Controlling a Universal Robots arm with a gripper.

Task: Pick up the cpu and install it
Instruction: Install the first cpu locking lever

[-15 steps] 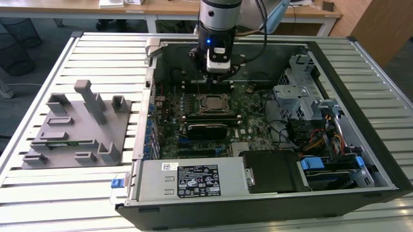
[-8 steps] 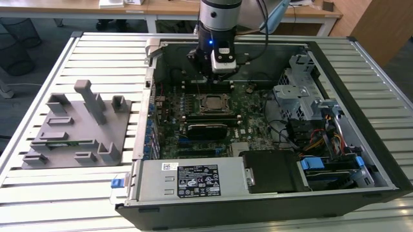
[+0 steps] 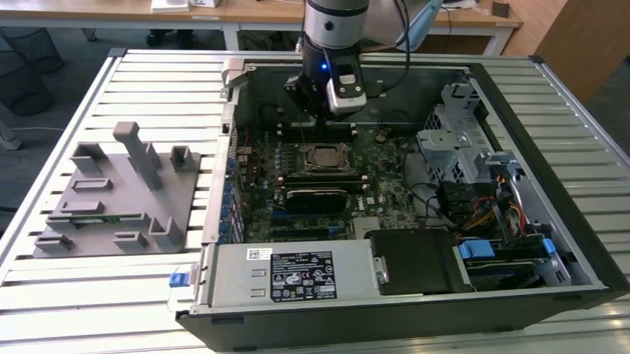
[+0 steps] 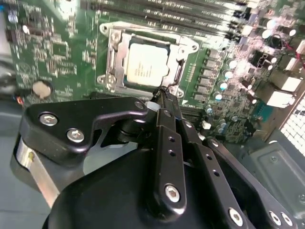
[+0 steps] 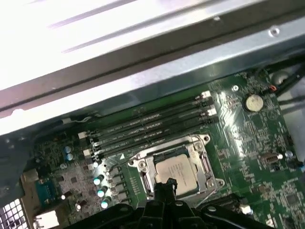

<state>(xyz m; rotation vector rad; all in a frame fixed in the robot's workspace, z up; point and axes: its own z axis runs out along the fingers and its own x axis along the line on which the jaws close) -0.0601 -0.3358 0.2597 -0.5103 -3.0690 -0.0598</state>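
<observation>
The cpu (image 3: 322, 157) lies flat in the metal-framed socket (image 3: 340, 167) on the green motherboard inside the open computer case, its silver top facing up. Both wrist views show the cpu (image 4: 147, 64) (image 5: 175, 171) seated within the socket frame (image 4: 110, 57). My gripper (image 3: 311, 122) hangs just behind and above the socket, towards the case's rear wall. Its black fingers meet at a narrow tip (image 4: 162, 93) (image 5: 165, 185) beside the cpu's edge, shut with nothing between them.
A grey fixture plate (image 3: 113, 195) with upright blocks sits on the slatted table at the exterior view's left. Inside the case are a black heatsink block (image 3: 315, 198), memory slots (image 5: 152, 126), a drive cage (image 3: 458, 140), cables (image 3: 482, 210) and a power supply (image 3: 291, 274).
</observation>
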